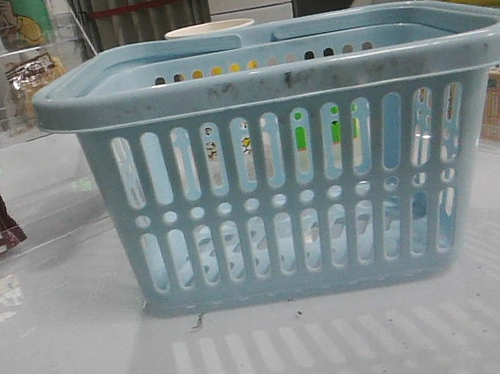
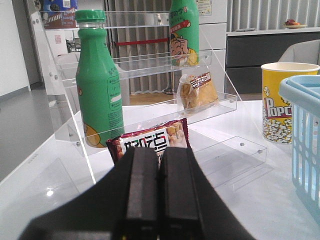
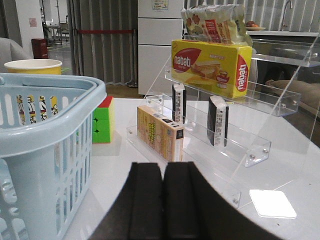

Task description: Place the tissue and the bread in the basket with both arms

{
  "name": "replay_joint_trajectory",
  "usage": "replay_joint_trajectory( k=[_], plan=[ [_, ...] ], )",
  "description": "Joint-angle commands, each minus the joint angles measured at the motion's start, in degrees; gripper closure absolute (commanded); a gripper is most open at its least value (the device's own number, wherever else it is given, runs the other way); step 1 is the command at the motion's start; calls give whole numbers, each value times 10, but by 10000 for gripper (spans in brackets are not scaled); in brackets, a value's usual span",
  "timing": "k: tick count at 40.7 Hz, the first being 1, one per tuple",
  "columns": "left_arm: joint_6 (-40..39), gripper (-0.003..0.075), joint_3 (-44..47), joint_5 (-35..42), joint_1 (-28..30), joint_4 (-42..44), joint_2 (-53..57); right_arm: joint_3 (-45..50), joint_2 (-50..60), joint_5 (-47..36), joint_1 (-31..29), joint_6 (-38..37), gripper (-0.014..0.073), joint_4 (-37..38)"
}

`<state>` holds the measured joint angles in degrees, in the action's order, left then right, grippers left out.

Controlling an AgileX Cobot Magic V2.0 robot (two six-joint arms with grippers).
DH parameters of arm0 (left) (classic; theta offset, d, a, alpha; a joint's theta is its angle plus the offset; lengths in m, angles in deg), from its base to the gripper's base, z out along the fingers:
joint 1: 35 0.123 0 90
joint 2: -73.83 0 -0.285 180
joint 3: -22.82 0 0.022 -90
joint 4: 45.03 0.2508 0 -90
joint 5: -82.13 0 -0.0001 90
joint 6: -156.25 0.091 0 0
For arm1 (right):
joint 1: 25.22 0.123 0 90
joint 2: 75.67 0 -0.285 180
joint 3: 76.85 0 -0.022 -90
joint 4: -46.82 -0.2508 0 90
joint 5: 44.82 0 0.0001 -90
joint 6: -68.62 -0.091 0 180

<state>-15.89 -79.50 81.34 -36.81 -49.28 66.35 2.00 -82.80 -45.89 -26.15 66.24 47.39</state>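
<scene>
White, glossy worktop carries the basket at its middle, with clear shelf racks to either side. Both tools sit with fingers pressed together and hold nothing: the left tool faces the bread on its rack shelf, behind a maroon-edged cracker packet and beside a green bottle; the right tool faces two small black-and-white tissue packets standing on the other rack. Reaching in, the left tool could likely snag the cracker packet or topple the bottle. The right could probably nudge the upright tissue over, or catch the boxed snack in front.
</scene>
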Motion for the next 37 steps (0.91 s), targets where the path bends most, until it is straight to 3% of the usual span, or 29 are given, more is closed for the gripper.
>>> replay_joint_trajectory(
  k=[1, 33, 37],
  plan=[
    [-3, 621, -1, 49, -3, -5, 10, 1, 6, -52, -4, 2, 537, 7],
    [-3, 621, -6, 72, -3, -8, 10, -4, 6, -59, -4, 2, 537, 7],
    [-3, 621, -41, 42, -3, -8, 10, -40, 6, -48, -3, 2, 537, 7]
  ],
)
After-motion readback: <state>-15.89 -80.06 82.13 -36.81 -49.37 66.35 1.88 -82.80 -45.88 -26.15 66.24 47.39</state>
